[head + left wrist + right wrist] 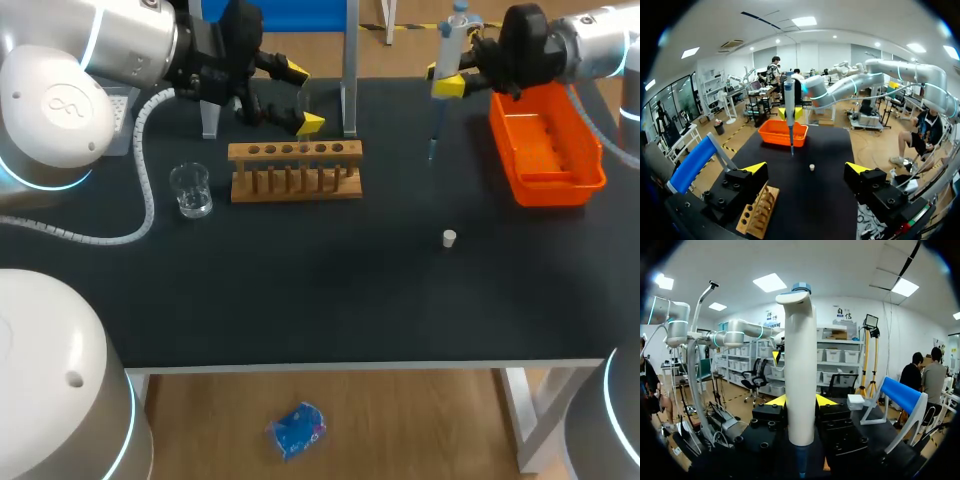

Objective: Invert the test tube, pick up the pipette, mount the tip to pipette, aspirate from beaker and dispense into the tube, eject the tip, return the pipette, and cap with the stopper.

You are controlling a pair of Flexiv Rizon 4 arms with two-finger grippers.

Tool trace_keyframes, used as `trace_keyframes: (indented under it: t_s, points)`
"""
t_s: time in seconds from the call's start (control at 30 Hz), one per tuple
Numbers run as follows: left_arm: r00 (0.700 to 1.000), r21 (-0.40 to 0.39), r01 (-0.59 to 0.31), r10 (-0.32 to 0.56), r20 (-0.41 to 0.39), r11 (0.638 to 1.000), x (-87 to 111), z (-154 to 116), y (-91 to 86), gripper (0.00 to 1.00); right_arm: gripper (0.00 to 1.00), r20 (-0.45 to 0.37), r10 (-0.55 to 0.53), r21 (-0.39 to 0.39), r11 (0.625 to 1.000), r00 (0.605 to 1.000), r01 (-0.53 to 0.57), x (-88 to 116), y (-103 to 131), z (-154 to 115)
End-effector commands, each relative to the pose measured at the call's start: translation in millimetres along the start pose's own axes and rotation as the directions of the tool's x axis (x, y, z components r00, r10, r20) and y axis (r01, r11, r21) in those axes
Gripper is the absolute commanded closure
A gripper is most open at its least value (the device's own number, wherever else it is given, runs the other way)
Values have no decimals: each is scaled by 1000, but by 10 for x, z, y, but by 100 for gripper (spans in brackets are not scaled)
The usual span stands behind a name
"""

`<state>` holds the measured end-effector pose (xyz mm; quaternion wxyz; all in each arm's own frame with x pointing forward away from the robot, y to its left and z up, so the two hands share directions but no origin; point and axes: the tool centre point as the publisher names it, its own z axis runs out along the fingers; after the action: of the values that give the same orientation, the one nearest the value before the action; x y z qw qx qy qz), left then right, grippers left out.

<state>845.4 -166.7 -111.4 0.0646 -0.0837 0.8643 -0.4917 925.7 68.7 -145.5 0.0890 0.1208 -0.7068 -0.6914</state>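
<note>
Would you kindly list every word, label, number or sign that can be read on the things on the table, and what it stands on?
No readable text in these views.
pipette: no legible print; any numbers are too small to tell.
beaker: no graduations visible.
wooden rack, orange bin, stopper: plain, no marks.
left arm: a small looped emblem, no letters.

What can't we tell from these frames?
- Liquid in the beaker: head view, clear glass, too small.
- Tip on the pipette or not: head view too small; right wrist view, its lower end runs off the edge.
- The test tube: not made out in any view; clear glass, too small.
</note>
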Motion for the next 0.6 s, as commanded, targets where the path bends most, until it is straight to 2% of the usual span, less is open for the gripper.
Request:
trace_keyframes:
  t_s: [0.03,0.3,0.47,0.6]
  points:
    - [1000,1,-1,1,-1,1000,-2,-6,3,0,100,-21,0,0,1000,1000,0,-29,-6,-15]
    - [1000,1,-1,1,-1,1000,-2,-6,3,0,100,-29,22,-8,1000,999,-23,-53,-11,-10]
    - [1000,1,-1,1,-1,1000,-2,-6,3,0,100,-44,26,-26,999,999,-27,2,58,-229]
    - [1000,1,-1,1,-1,1000,-2,-6,3,0,100,-46,21,-33,999,999,-22,72,99,-516]
